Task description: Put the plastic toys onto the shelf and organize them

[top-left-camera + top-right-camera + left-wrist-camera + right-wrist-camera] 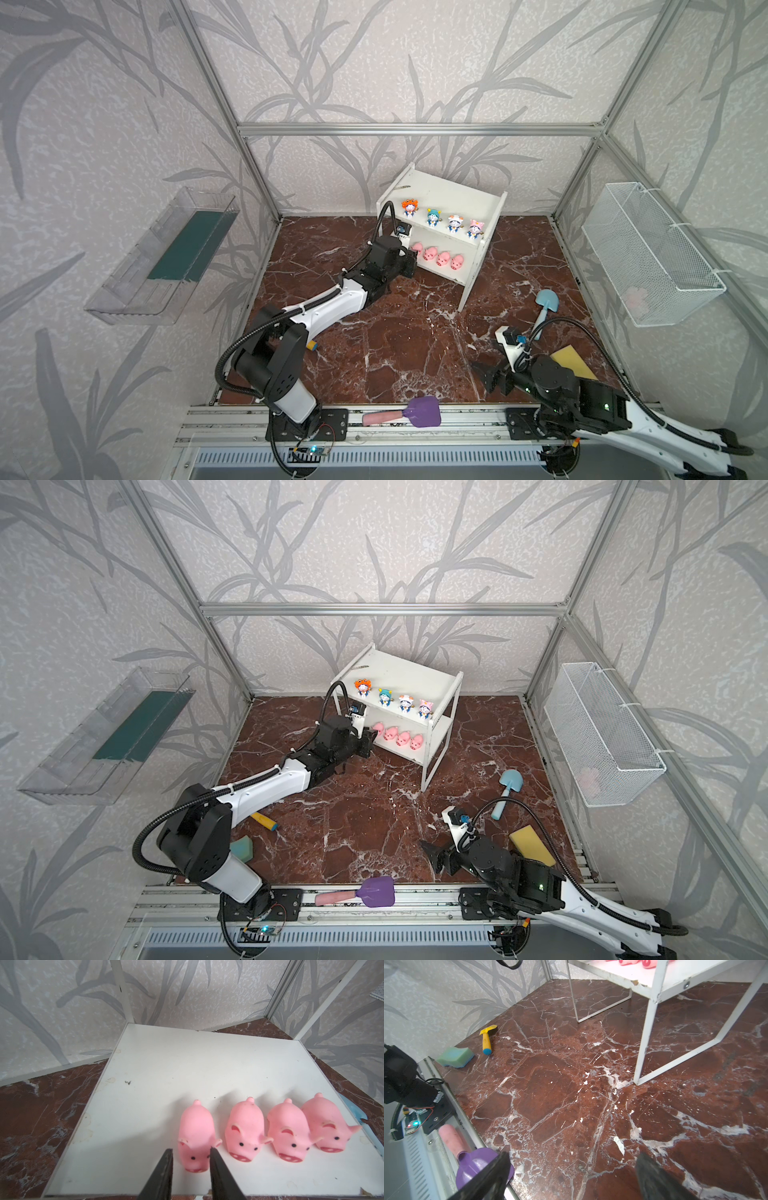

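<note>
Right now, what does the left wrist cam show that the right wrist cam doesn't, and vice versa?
Left wrist only: four whole pigs in a row, with the left gripper at the end pig, jaws flanking its head.
Right wrist only: yellow tool, green sponge, purple shovel, the legs of the shelf, and the right gripper, open.
Both: the shelf's lower board and the marble table; the right wrist catches only pink slivers of pigs.
</note>
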Controlling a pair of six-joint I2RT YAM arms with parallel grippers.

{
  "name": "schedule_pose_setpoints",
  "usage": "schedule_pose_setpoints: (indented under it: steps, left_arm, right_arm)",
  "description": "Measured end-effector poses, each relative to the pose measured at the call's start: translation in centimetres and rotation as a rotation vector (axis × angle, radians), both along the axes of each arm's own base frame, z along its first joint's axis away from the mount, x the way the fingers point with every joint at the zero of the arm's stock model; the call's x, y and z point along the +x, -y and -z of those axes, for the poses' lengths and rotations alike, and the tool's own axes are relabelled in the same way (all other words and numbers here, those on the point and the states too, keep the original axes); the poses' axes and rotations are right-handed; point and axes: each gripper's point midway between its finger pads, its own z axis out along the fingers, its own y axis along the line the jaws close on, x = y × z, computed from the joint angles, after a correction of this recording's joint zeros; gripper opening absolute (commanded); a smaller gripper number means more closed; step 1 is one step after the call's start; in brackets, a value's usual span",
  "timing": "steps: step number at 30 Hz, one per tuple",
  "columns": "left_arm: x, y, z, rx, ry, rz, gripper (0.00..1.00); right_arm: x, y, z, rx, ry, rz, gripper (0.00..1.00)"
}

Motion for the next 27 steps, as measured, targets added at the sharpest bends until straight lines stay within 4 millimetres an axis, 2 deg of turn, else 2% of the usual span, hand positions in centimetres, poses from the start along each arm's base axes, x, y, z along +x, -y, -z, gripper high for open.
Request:
schedule_pose_setpoints:
  steps: [3, 7, 8, 11, 12, 15, 20, 23, 27]
  left_arm:
    - [-0.8, -0.8, -1.4, -0.012, 0.022, -0.013, 0.49]
    - [-3.0, -2.6, -3.5, -0.038, 0.054, -0.036, 0.63]
    - [-3.7, -3.2, -4.0, -0.047, 0.061, -0.045, 0.69]
    - [-5.8, -5.3, -4.7, -0.063, 0.076, -0.084, 0.94]
    - [-6.5, -6.1, -4.6, -0.062, 0.072, -0.105, 0.99]
    - [-8.1, -8.6, -4.4, -0.045, 0.057, -0.179, 0.99]
    - [-9.7, -13.1, -3.0, 0.015, 0.038, -0.36, 0.99]
    - [-10.0, -16.2, -1.1, 0.085, 0.05, -0.502, 1.0]
    - [-10.4, -21.8, 2.3, 0.23, 0.053, -0.744, 0.99]
  right_arm:
    - [0.4, 0.5, 0.1, -0.022, -0.009, 0.041, 0.94]
    - [1.1, 0.9, 0.4, -0.053, -0.038, 0.1, 0.95]
    - [1.3, 1.0, 0.6, -0.067, -0.052, 0.119, 0.95]
    - [2.3, 1.9, 1.1, -0.106, -0.097, 0.199, 0.99]
    - [2.6, 2.3, 1.1, -0.117, -0.108, 0.224, 1.0]
    - [3.9, 4.0, 1.0, -0.137, -0.144, 0.322, 0.99]
    - [6.7, 7.3, 0.6, -0.164, -0.203, 0.485, 0.99]
    - [9.0, 9.6, 0.6, -0.189, -0.25, 0.586, 0.99]
    - [12.5, 12.2, 1.8, -0.218, -0.286, 0.674, 0.99]
